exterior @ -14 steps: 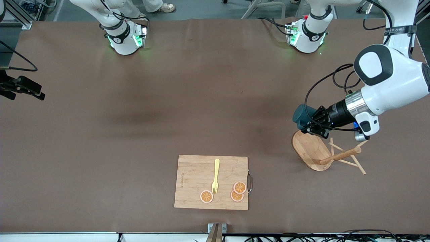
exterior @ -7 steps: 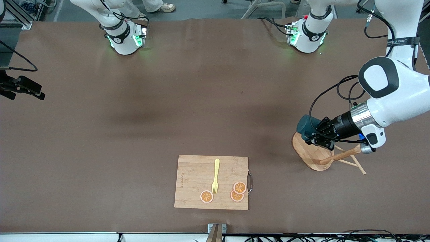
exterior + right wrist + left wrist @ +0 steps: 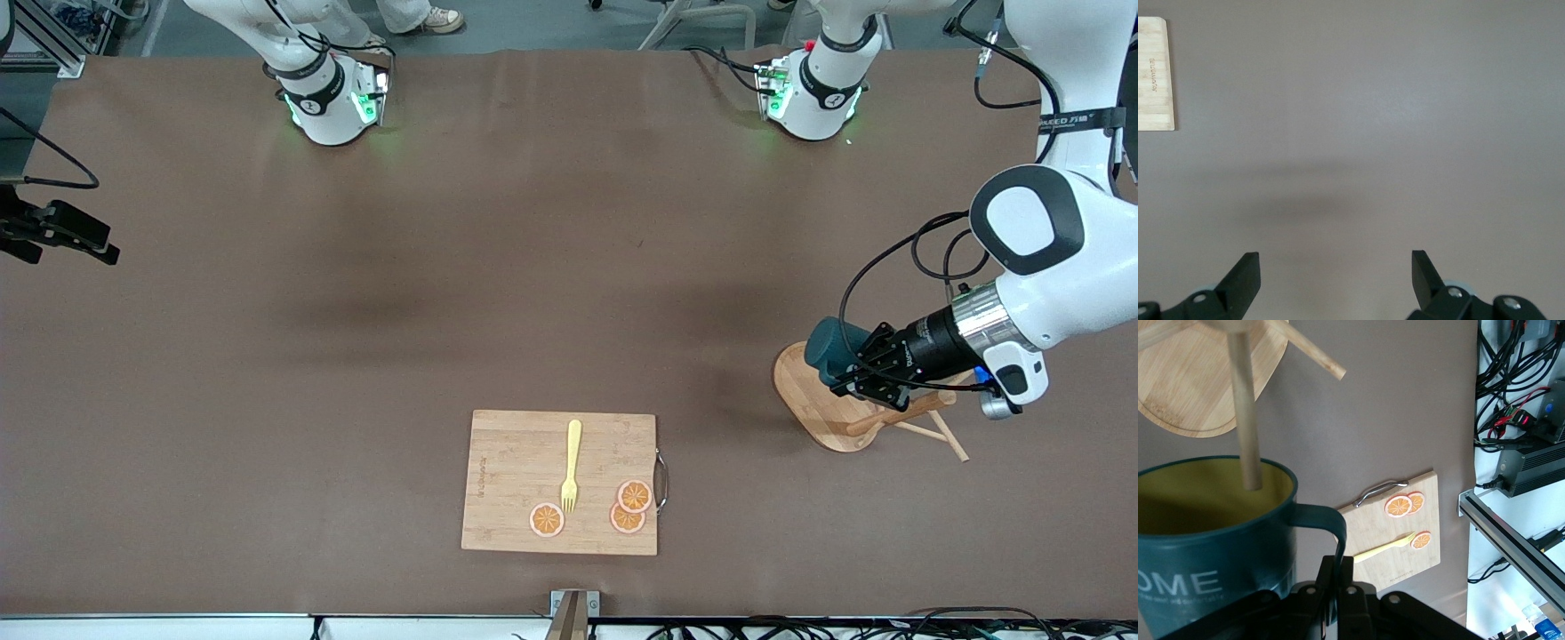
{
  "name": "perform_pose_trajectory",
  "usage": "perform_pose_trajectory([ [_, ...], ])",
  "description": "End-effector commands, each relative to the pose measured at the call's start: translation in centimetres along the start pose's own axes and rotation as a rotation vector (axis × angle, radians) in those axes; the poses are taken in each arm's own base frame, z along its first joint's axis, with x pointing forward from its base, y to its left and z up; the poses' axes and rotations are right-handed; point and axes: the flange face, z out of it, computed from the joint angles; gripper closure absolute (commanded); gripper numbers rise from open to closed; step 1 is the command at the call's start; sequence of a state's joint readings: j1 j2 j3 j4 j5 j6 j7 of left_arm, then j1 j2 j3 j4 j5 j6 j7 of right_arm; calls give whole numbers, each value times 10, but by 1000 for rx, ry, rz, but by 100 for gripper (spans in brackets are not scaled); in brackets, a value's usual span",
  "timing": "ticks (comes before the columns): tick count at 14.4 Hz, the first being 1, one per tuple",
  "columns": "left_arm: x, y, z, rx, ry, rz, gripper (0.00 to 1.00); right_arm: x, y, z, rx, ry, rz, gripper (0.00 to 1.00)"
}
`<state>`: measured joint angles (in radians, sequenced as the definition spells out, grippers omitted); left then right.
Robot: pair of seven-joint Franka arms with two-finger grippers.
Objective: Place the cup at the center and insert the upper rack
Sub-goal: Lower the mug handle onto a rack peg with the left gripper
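Observation:
The dark teal cup (image 3: 831,348) with its mustard-yellow inside (image 3: 1205,497) hangs tilted in my left gripper (image 3: 852,373), which is shut on its handle (image 3: 1331,523). The cup is over the oval base of the upper rack (image 3: 813,402), a light wooden mug tree lying on its side at the left arm's end of the table. In the left wrist view (image 3: 1338,573) one thin peg (image 3: 1245,420) reaches into the cup's mouth, with the oval base (image 3: 1198,387) past it. My right gripper (image 3: 1336,267) is open and empty above bare brown table.
A rectangular wooden cutting board (image 3: 511,462) lies near the front edge at mid-table, with a yellow fork (image 3: 571,462) and three orange slices (image 3: 633,507) on it. It also shows in the left wrist view (image 3: 1418,543) and the right wrist view (image 3: 1155,73).
My left gripper has carried the cup from beside the rack's base to over it, toward the post and pegs. The rack and the right gripper have not moved.

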<state>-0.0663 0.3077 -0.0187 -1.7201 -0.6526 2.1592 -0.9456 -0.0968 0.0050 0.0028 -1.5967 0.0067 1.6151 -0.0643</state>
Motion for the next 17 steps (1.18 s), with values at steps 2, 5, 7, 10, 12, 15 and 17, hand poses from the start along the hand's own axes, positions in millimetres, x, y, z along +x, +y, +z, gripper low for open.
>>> perform_pose_trajectory([
  [2, 10, 6, -2, -15, -15, 16, 99, -7, -7, -3, -10, 7, -7, 0],
  [5, 20, 6, -4, -19, -11, 21, 99, -7, -10, -2, -10, 3, -12, 0],
  [7, 31, 3, -3, -17, -7, 7, 97, -7, -12, -3, -10, 4, -16, 0],
  [10, 35, 5, -1, -18, -6, 6, 96, -7, -12, -3, -10, 4, -16, 0],
  [12, 45, 3, -3, -21, -2, -7, 94, -7, -13, -3, -8, 6, -16, 0],
  [15, 48, 2, -3, -22, -1, 3, 94, -7, -11, -4, -10, 12, -13, 0],
  [17, 51, 2, -3, -22, 1, 6, 91, -6, -11, -4, -4, 15, -11, 0],
])
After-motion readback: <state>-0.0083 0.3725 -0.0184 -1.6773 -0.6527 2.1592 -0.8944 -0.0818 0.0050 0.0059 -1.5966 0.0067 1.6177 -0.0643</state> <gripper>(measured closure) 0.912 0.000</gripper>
